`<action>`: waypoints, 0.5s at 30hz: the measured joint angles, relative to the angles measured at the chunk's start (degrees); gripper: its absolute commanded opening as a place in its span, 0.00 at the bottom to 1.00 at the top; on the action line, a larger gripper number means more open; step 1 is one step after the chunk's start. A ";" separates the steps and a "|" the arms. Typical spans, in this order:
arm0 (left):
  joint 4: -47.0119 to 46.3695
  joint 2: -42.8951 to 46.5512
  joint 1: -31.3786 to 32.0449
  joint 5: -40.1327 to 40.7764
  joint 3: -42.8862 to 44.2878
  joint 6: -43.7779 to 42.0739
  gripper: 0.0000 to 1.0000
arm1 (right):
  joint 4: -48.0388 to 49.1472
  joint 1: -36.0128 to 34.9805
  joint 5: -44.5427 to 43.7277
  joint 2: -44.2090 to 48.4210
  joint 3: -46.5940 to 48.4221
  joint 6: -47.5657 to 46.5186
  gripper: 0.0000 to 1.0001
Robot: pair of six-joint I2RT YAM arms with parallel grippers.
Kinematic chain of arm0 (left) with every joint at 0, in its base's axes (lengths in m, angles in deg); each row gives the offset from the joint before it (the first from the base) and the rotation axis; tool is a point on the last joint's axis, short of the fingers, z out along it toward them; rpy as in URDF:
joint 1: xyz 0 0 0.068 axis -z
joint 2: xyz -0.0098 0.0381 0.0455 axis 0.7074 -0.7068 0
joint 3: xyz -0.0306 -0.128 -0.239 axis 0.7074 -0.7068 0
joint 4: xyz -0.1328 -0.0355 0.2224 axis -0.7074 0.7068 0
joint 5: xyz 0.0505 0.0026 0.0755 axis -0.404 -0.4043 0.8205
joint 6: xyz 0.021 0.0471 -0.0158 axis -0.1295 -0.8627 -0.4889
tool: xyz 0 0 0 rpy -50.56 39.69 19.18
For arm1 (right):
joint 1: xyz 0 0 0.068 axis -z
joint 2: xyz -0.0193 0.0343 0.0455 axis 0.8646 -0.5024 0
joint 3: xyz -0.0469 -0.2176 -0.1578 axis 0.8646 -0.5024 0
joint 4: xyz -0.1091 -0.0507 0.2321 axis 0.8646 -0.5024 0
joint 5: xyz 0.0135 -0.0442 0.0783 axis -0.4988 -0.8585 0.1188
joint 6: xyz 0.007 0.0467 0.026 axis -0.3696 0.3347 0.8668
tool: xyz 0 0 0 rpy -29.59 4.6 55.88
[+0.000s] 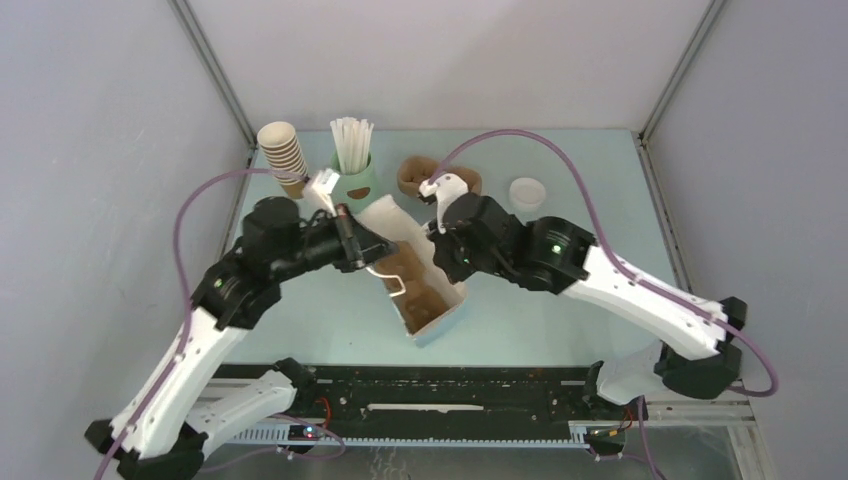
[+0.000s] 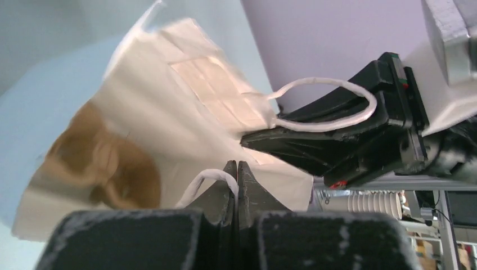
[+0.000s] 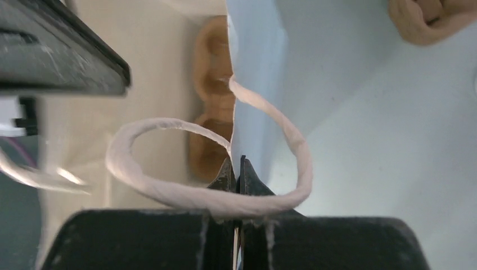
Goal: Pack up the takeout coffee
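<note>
A white paper bag is held open between my arms, a brown pulp carrier inside it. My left gripper is shut on the bag's near cord handle, fingertips together. My right gripper is shut on the bag's other rim, and its cord handle loops across the fingers. The carrier shows inside the bag in both wrist views. A round white lid sits at the back right; I cannot make out a brown cup under it.
A second brown pulp carrier lies behind my right gripper. A mint-green cup of white straws and a tilted stack of lidless brown cups stand at the back left. Grey walls close in on three sides.
</note>
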 measured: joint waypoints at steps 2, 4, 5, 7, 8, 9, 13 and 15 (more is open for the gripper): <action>-1.70 2.21 -1.31 0.07 -0.26 -0.70 0.00 | 4.55 -1.01 2.34 3.28 -1.95 0.15 0.00; -2.43 3.82 -3.85 -1.31 -1.84 -1.40 0.00 | 7.08 3.80 5.84 6.91 -7.13 0.90 0.00; -1.88 3.39 -4.48 -1.77 -2.01 -1.75 0.00 | 6.47 6.51 6.25 7.56 -8.76 1.40 0.00; 0.35 1.81 -4.11 -0.92 -1.51 -2.67 0.00 | 3.67 8.26 2.62 6.49 -8.59 1.64 0.00; 1.81 0.96 -3.30 0.07 -1.07 -3.08 0.00 | 2.80 6.64 0.61 5.88 -7.48 1.33 0.00; 2.93 0.79 -2.64 0.90 -0.70 -3.48 0.00 | 2.51 3.69 -0.59 5.57 -5.79 0.87 0.00; 2.99 2.62 -2.14 2.80 -0.33 -5.29 0.00 | 8.28 -0.92 0.70 8.66 -6.08 -0.70 0.00; 1.99 2.54 -2.21 2.08 -1.16 -5.60 0.00 | 9.46 3.63 1.62 10.23 -9.20 -0.48 0.00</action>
